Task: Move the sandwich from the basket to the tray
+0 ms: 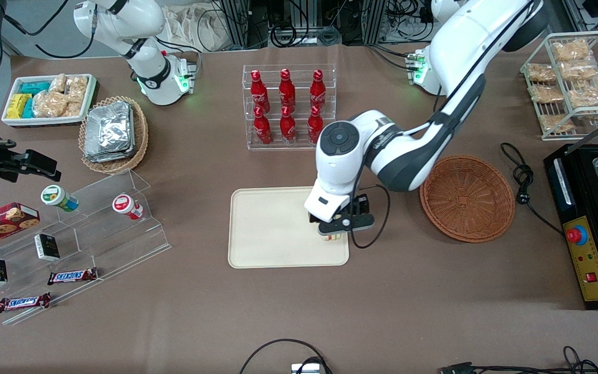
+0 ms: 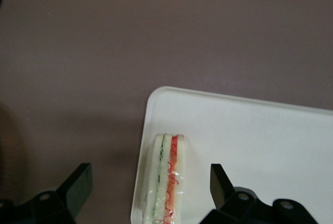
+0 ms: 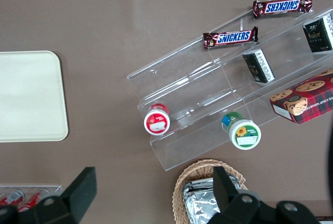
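The gripper (image 2: 148, 187) hangs well above the cream tray (image 1: 262, 228), at the tray's corner nearest the reddish-brown wicker basket (image 1: 467, 198). Its fingers (image 2: 78, 185) are spread wide — both well above the wrapped sandwich (image 2: 165, 179), neither touching it. The sandwich appears to rest on the tray just inside the rim, red and green filling layers showing through clear wrap. The basket sits beside the tray — toward the working arm's end of the table.

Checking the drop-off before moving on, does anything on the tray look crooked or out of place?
The sandwich rests on edge near the tray's corner, close to the rim. The gripper is well above it with fingers open and apart from it. The basket holds nothing. Nothing looks spilled or damaged.
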Tool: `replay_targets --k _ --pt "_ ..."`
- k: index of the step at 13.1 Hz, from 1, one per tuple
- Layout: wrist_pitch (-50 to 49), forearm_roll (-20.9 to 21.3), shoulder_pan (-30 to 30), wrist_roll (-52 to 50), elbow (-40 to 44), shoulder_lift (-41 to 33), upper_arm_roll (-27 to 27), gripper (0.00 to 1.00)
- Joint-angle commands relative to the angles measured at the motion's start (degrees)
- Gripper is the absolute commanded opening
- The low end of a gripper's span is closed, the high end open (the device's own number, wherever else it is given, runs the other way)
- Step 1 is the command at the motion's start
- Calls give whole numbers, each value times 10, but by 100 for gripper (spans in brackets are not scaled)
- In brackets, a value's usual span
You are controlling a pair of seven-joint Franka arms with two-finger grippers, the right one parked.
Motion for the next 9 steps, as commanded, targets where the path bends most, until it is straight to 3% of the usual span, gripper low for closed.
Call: replay_targets --k 1,9 --pt "-23 -22 25 -5 -7 -48 1 100" --pt "-87 -69 123 34 -7 -114 -1 100"
